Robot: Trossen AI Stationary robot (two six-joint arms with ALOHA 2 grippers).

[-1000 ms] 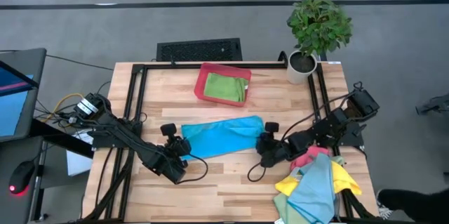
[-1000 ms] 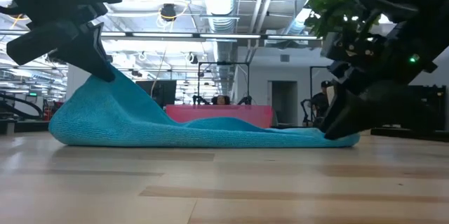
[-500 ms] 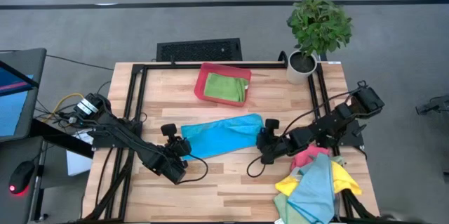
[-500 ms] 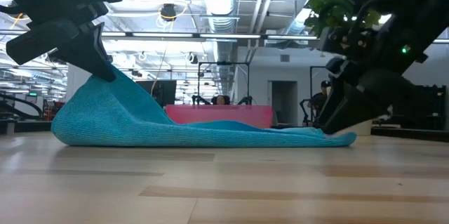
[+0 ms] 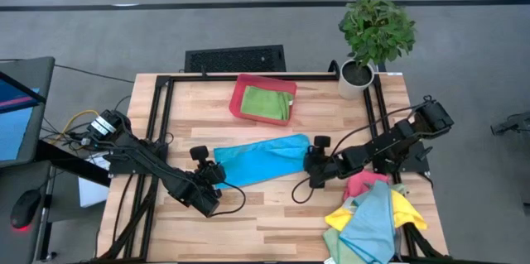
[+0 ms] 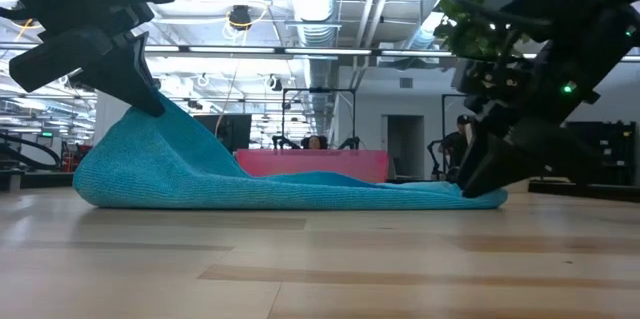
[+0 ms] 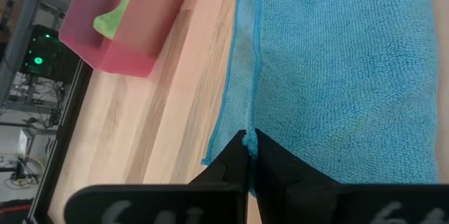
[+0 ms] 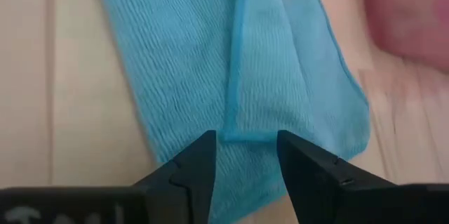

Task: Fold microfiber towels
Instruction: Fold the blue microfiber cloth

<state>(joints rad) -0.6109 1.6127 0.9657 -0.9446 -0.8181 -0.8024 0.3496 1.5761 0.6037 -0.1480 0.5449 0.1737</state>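
Left wrist view: the left gripper (image 7: 249, 155) is clamped on the edge of the blue towel (image 7: 337, 69), lifting that end off the worktop (image 7: 161, 112); beyond its tips the cloth runs flat, and farther off to one side sits the red tray (image 7: 119, 20) holding a green towel (image 7: 116, 10). At the cloth's opposite end, the right gripper (image 8: 244, 155) has its fingers (image 8: 193, 164) parted astride the folded edge. Beside that gripper's arm lies a heap of towels (image 5: 371, 214), and a plant (image 5: 374, 36) stands farther off.
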